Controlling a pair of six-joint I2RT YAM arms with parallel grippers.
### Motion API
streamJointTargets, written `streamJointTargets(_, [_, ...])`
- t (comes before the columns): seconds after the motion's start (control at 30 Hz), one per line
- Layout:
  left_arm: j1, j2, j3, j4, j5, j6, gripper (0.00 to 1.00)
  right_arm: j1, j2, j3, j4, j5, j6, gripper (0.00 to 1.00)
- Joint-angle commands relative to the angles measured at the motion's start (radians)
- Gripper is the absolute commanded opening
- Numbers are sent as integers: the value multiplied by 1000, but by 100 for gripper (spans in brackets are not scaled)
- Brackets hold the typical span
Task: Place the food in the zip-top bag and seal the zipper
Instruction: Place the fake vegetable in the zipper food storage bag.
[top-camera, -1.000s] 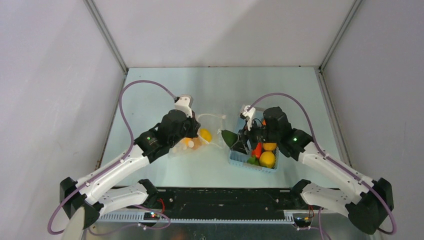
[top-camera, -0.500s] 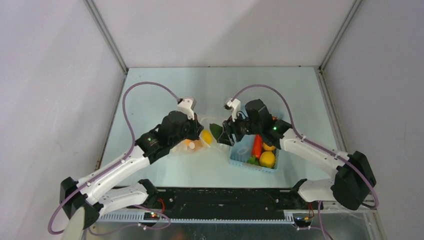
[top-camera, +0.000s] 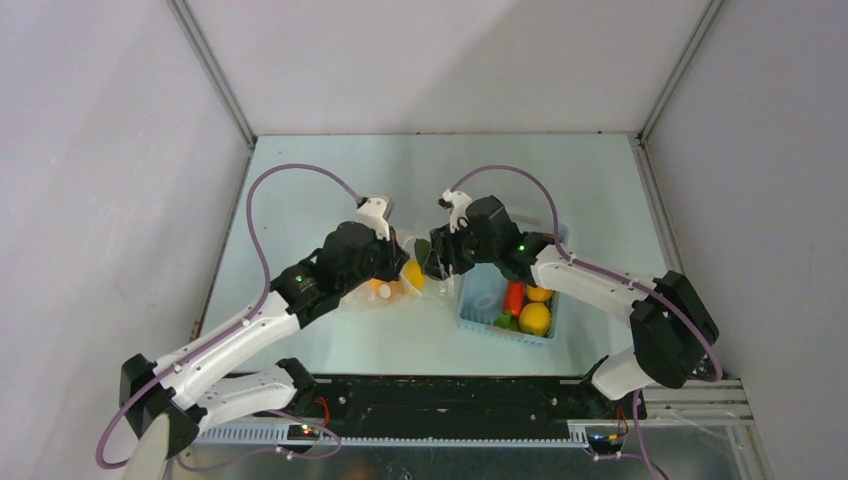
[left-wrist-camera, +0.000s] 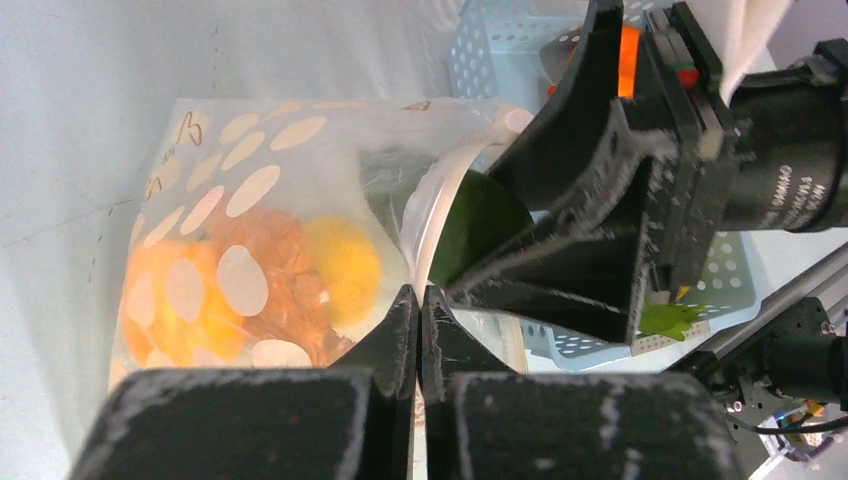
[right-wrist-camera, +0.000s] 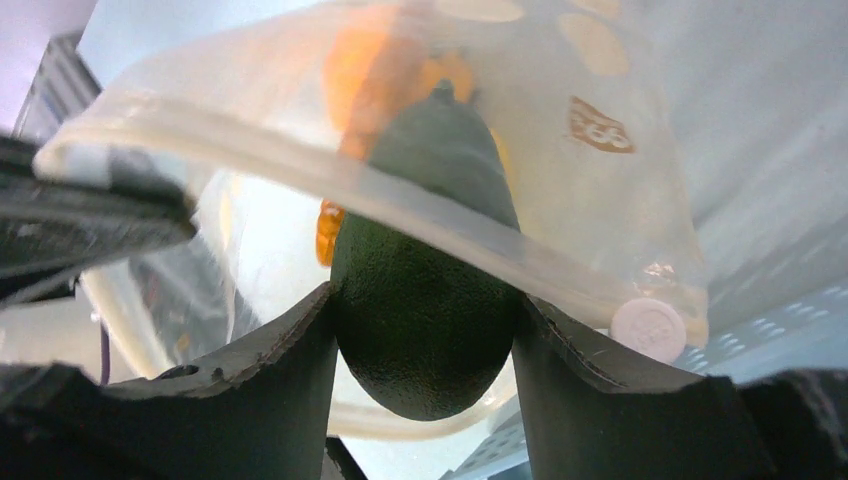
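- The dark green piece (right-wrist-camera: 425, 290) is clamped between the fingers of the right gripper (right-wrist-camera: 422, 312), its tip past the open rim of the zip-top bag (left-wrist-camera: 250, 190).
- The left gripper (left-wrist-camera: 419, 298), jaws together, pinches the zipper (left-wrist-camera: 432, 195) just beside that piece.
- Orange and yellow food (left-wrist-camera: 345, 265) lies inside the bag, beyond the left fingers.
- The blue basket (left-wrist-camera: 490, 40) stands behind the right gripper.

right gripper (right-wrist-camera: 422, 305) clamps dark green piece (right-wrist-camera: 425, 340); its tip inside zip-top bag (right-wrist-camera: 600, 190), behind zipper (right-wrist-camera: 300, 160); orange food (right-wrist-camera: 355, 65) within
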Motion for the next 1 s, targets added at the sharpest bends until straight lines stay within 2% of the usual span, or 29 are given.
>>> streamJointTargets(0.0, [3, -19, -2, 46, 32, -3, 0, 10, 17, 53, 78, 144, 135, 57])
streamJointTargets(0.3, [3, -37, -17, 81, 83, -23, 0, 27, 53, 53, 168, 247, 382, 62])
streamJointTargets(0.63, [3, -56, -29, 100, 122, -49, 0, 79, 72, 53, 206, 485, 591, 64])
streamJointTargets(0.77, [2, -61, -35, 110, 134, -53, 0, 81, 81, 52, 227, 480, 605, 75])
streamJointTargets(0.87, [2, -63, -35, 107, 134, -58, 0, 80, 82, 53, 221, 465, 595, 92])
streamJointTargets(0.97, [3, -67, -31, 104, 119, -82, 0, 80, 75, 52, 213, 454, 581, 97])
